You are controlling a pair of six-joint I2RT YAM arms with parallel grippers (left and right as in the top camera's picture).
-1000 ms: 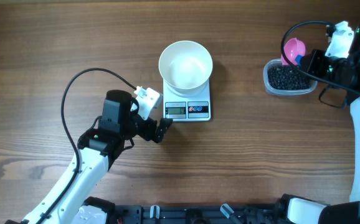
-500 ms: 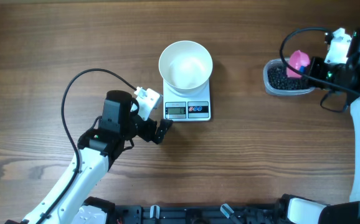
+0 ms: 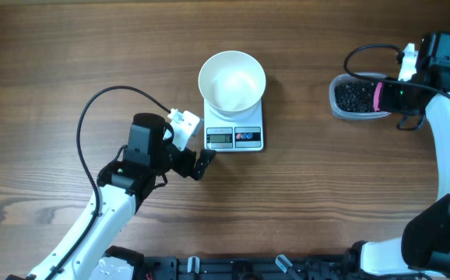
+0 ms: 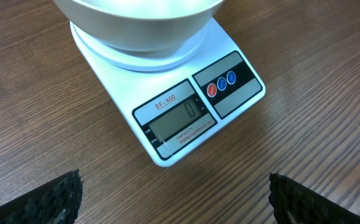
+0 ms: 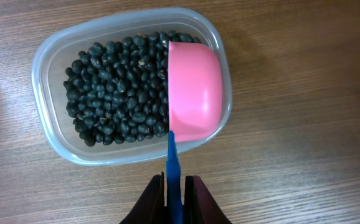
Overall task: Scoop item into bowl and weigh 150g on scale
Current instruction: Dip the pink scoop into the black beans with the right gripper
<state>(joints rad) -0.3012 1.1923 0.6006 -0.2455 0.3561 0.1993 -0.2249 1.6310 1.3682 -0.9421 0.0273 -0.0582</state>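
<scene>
The white bowl (image 3: 232, 80) stands on the small white scale (image 3: 235, 134); in the left wrist view the bowl (image 4: 136, 25) shows no beans and the scale (image 4: 167, 106) has 0 on its display. My left gripper (image 3: 202, 162) hangs open just in front of the scale, its gap (image 4: 174, 205) over bare wood. My right gripper (image 5: 175, 186) is shut on the blue handle of a pink scoop (image 5: 194, 93). The scoop is turned on its side at one end of the clear tub (image 5: 43, 81), its rim against the black beans (image 5: 114, 93).
The tub (image 3: 335, 99) sits at the far right of the wooden table, well apart from the scale. A black cable (image 3: 100, 101) loops over the table behind the left arm. The right arm's cable (image 3: 361, 53) arcs above the tub.
The right gripper has swung the pink scoop round and down into the tub, from upright above the rim to lying on its side in the beans. The left arm has not moved.
</scene>
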